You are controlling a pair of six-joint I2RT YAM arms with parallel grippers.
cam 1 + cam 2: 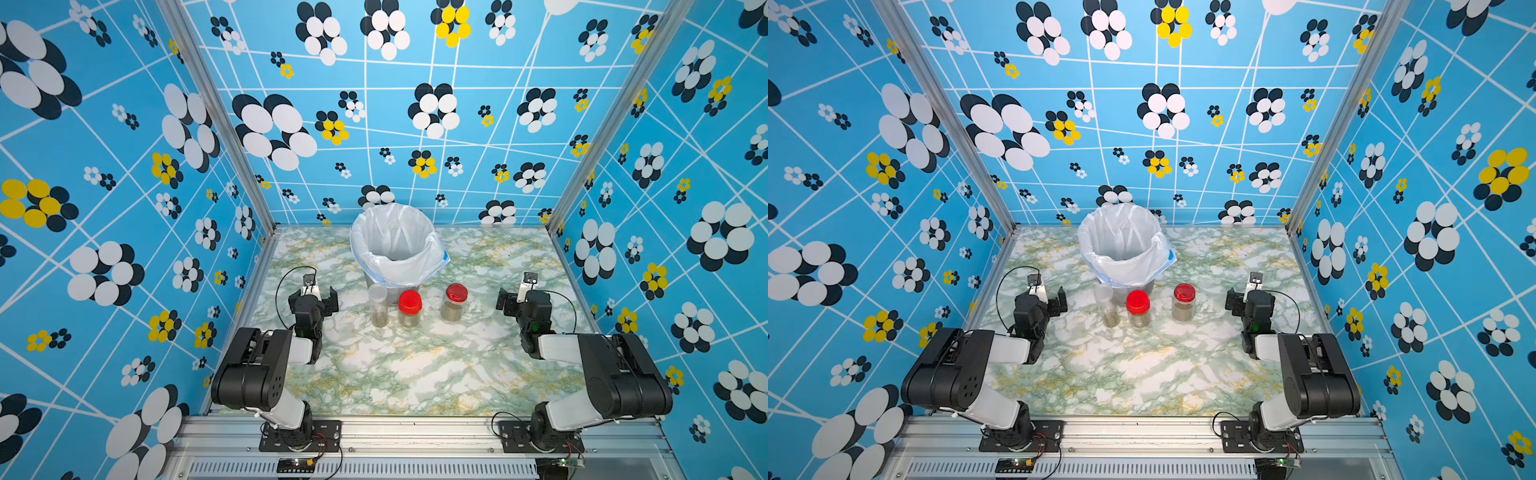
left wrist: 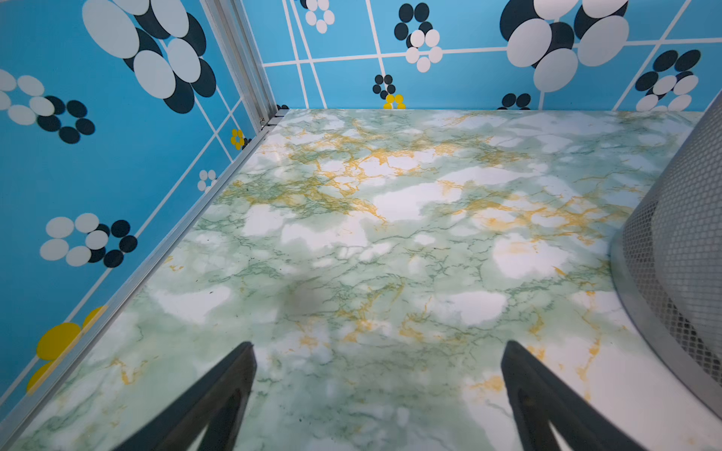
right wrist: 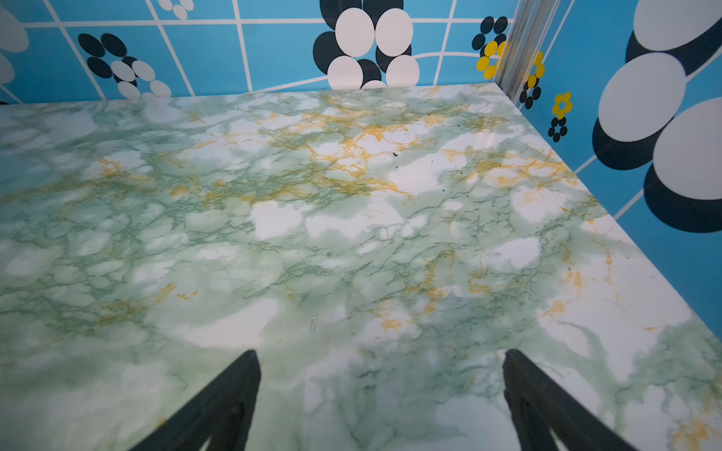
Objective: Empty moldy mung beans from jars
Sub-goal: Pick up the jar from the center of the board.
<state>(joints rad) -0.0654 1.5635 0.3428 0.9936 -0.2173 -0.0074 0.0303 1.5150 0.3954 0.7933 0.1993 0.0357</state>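
Three jars stand in a row in front of the bucket in both top views. The slim one with a clear lid (image 1: 378, 305) (image 1: 1108, 305) is leftmost. A red-lidded jar (image 1: 410, 309) (image 1: 1138, 309) stands beside it and another red-lidded jar (image 1: 455, 302) (image 1: 1183, 303) further right. Olive-brown mung beans (image 1: 452, 312) fill the lower part of each. All lids are on. My left gripper (image 1: 315, 300) (image 2: 379, 345) is open, left of the row, over bare tabletop. My right gripper (image 1: 521, 303) (image 3: 381, 353) is open, right of the row. Neither wrist view shows a jar.
A grey mesh bucket lined with a white plastic bag (image 1: 415, 270) (image 1: 1129, 270) stands at the back middle; its mesh wall (image 2: 687, 234) is close beside my left gripper. Blue patterned walls enclose the marble tabletop (image 1: 415, 365) on three sides.
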